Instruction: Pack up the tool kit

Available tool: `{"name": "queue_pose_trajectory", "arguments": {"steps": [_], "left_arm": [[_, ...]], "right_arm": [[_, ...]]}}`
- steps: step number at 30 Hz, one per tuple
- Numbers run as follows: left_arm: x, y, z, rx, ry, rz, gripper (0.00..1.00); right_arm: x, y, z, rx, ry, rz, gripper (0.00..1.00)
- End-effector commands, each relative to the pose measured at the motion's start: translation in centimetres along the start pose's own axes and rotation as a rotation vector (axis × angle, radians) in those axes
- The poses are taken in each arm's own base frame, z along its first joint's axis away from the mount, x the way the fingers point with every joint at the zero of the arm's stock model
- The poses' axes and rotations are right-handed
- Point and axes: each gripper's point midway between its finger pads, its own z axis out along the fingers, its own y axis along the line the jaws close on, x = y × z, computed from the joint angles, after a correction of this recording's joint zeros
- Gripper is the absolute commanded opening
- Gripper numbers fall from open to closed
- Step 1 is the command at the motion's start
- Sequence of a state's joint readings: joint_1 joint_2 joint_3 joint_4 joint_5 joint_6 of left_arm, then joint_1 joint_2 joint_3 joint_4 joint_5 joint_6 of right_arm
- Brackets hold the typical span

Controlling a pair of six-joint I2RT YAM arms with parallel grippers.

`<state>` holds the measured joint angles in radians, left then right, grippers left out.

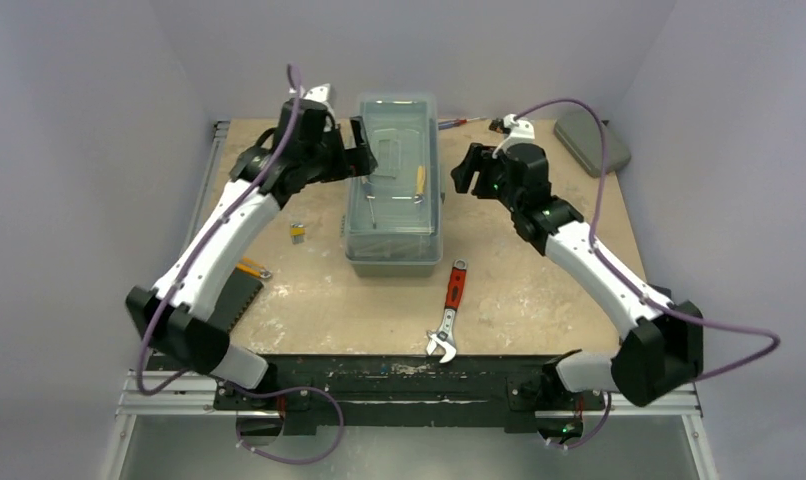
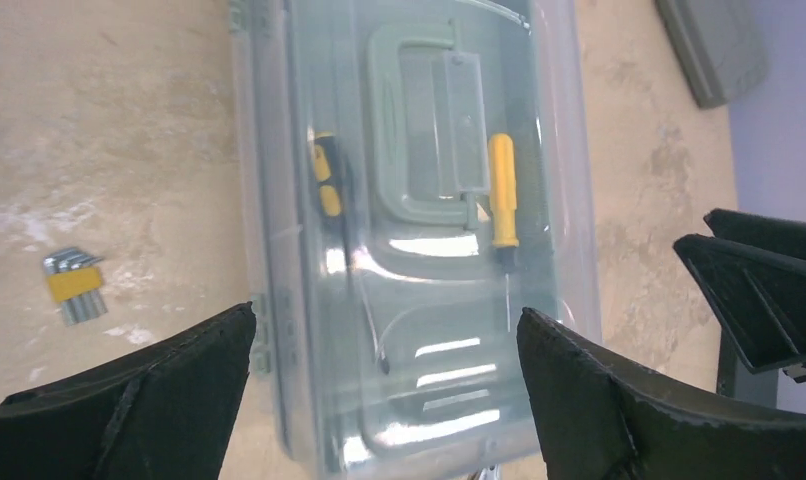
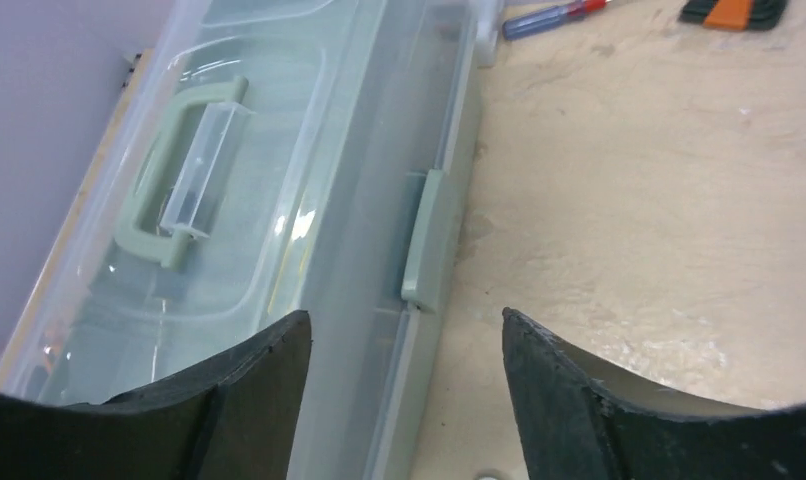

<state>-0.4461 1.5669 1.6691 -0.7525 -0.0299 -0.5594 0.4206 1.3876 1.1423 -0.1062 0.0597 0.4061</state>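
Note:
The tool kit stands in the middle of the table with its translucent lid down. Through the lid I see a yellow screwdriver and a black-and-yellow one beside the green handle. My left gripper hovers open over the box's left side, and nothing sits between its fingers. My right gripper is open above the box's right edge, just short of the green latch. A red-handled wrench lies in front of the box.
A yellow hex key set lies left of the box. A red-and-blue screwdriver rests behind it. A flat grey case sits at the back right. A black-and-orange tool holder lies partly under the right arm.

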Motion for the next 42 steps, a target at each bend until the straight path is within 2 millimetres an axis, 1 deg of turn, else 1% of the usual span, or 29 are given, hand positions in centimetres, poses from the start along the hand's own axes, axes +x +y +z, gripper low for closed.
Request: {"name": "queue_pose_trajectory", "arguments": {"steps": [1,2,3,5,6,8,10,13,15,16,17,18,19,21,22,24,26,27,29,30,31,32,33,34,35,36,38,40,42], "left_arm": [[-2.2,2.7,-6.7,-0.08,-0.197,-0.021,1.0],[-2.3,3.6,-8.0,-0.103,-0.24,-0.035,1.0],[-1.8,4.9,-8.6,-0.14,-0.262,-0.05,1.0],[-1.5,7.4,-9.8,-0.216,-0.33,-0.095,1.0],[-1.2,8.8,-10.1,-0.256,-0.353,-0.12,1.0],[-0.3,11.4,-10.1,-0.327,-0.366,-0.172,1.0],[1.0,13.6,-9.5,-0.38,-0.342,-0.222,1.0],[2.8,15.6,-8.2,-0.411,-0.311,-0.261,1.0],[3.8,16.1,-7.3,-0.399,-0.314,-0.251,1.0],[4.2,16.3,-7.1,-0.39,-0.33,-0.245,1.0],[5.2,16.7,-6.7,-0.377,-0.342,-0.237,1.0],[5.4,16.8,-6.5,-0.356,-0.369,-0.225,1.0],[5.3,16.8,-6.4,-0.338,-0.41,-0.216,1.0],[5.9,17.9,-6.0,-0.358,-0.443,-0.169,1.0],[6.1,18.4,-5.8,-0.374,-0.462,-0.142,1.0],[6.4,19.8,-5.8,-0.422,-0.509,-0.097,1.0],[6.6,21.0,-5.8,-0.46,-0.557,-0.048,1.0],[6.5,21.3,-5.7,-0.466,-0.589,-0.022,1.0],[7.1,21.9,-4.9,-0.476,-0.607,0.049,1.0],[7.2,22.2,-4.4,-0.479,-0.616,0.074,1.0],[7.2,22.5,-4.0,-0.488,-0.626,0.092,1.0],[7.4,22.6,-3.8,-0.499,-0.596,0.089,1.0],[7.0,22.5,-3.7,-0.497,-0.606,0.113,1.0],[6.6,22.5,-3.8,-0.497,-0.638,0.106,1.0],[6.8,23.0,-3.9,-0.51,-0.668,0.092,1.0],[6.1,22.8,-4.3,-0.501,-0.712,0.107,1.0],[6.6,23.0,-3.8,-0.499,-0.714,0.157,1.0],[6.7,23.6,-3.0,-0.53,-0.715,0.178,1.0],[7.5,24.4,-1.4,-0.553,-0.651,0.189,1.0]], "right_arm": [[-2.3,-1.2,-3.5,0.045,-0.155,0.024,0.78],[-2.8,-1.2,-4.4,0.037,-0.185,0.027,0.83],[-2.9,-1.4,-5.2,0.04,-0.204,0.031,0.86],[-3.5,-1.9,-6.4,0.06,-0.255,0.039,0.95],[-3.4,-2.0,-6.7,0.058,-0.263,0.028,0.96],[-2.8,-2.1,-7.4,0.04,-0.266,-0.037,0.97],[-2.2,-2.7,-8.0,0.054,-0.256,-0.054,0.96],[-2.1,-3.1,-9.4,0.061,-0.273,-0.094,0.91],[-1.7,-4.7,-10.4,0.124,-0.298,-0.12,0.91],[-1.3,-5.9,-10.8,0.174,-0.315,-0.135,0.89],[-0.9,-6.8,-11.0,0.205,-0.328,-0.166,0.91],[-0.4,-8.1,-11.3,0.259,-0.342,-0.182,0.98],[0.0,-9.4,-11.5,0.315,-0.361,-0.185,0.99],[0.5,-11.9,-12.0,0.434,-0.408,-0.182,0.99],[0.4,-12.4,-12.1,0.456,-0.433,-0.18,0.99],[0.7,-12.4,-11.5,0.417,-0.445,-0.199,0.99],[0.7,-13.5,-11.0,0.404,-0.473,-0.185,0.99],[1.0,-13.9,-10.5,0.386,-0.478,-0.186,0.98],[1.1,-15.8,-10.3,0.397,-0.517,-0.168,0.96],[1.3,-17.1,-10.3,0.42,-0.539,-0.153,0.95],[1.4,-17.8,-10.2,0.429,-0.57,-0.134,0.95],[1.8,-18.5,-10.1,0.44,-0.595,-0.117,0.95],[2.4,-19.0,-9.8,0.438,-0.602,-0.122,0.96],[3.1,-19.3,-9.3,0.441,-0.585,-0.132,0.99],[3.6,-19.5,-8.6,0.439,-0.559,-0.144,0.99],[4.2,-19.7,-7.9,0.437,-0.532,-0.149,0.99],[4.7,-20.1,-7.1,0.439,-0.523,-0.203,0.99],[4.9,-20.3,-6.1,0.434,-0.493,-0.207,0.99],[6.1,-20.5,-4.7,0.381,-0.42,-0.218,0.99]]}}
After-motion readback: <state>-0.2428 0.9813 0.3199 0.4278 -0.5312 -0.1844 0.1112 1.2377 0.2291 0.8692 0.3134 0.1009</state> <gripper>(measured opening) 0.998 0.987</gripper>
